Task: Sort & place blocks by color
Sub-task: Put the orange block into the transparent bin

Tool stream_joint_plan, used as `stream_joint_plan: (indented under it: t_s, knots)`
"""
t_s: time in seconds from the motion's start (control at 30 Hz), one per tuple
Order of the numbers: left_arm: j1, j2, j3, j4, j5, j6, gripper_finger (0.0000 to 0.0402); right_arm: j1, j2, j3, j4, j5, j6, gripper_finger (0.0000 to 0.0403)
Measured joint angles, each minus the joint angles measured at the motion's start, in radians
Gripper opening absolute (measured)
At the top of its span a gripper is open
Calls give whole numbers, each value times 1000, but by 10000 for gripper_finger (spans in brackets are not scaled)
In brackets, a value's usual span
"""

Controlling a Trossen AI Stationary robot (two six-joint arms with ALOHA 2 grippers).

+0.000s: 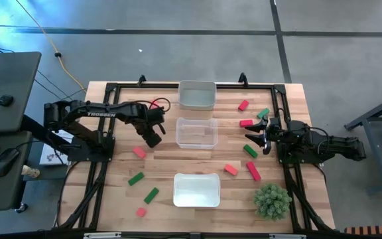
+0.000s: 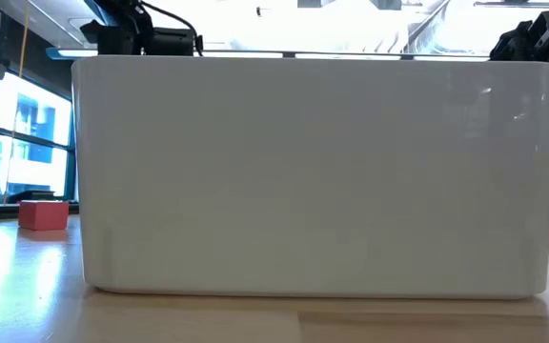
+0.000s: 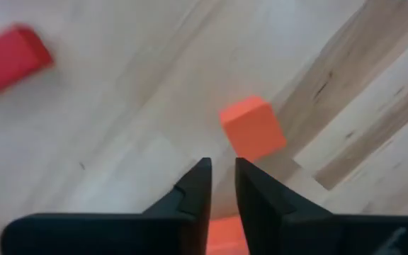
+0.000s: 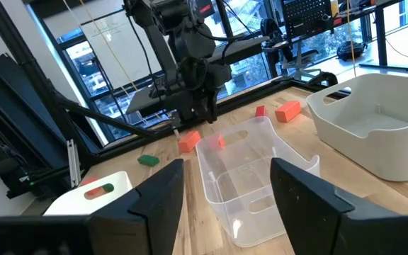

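Orange-red block (image 3: 252,127) sits on wood just past my left gripper (image 3: 219,185), fingers nearly shut, holding nothing. I'd open wider, centre over it, drop straight, then clamp. Right gripper (image 1: 265,135) waits by middle tray (image 1: 197,133), fingers apart, empty.
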Motion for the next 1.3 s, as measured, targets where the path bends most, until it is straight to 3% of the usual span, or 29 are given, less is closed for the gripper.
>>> stream_joint_plan:
  t_s: [0.33, 0.7, 1.3]
  knots:
    - [-30, 5, 1, 33, 33, -267, 143, 0, 0, 0, 0, 0, 0, 200]
    - [-31, 6, 1, 70, 22, -351, 187, 0, 0, 0, 0, 0, 0, 200]
    - [-36, 122, 1, 114, 20, -420, 193, 0, 0, 0, 0, 0, 0, 200]
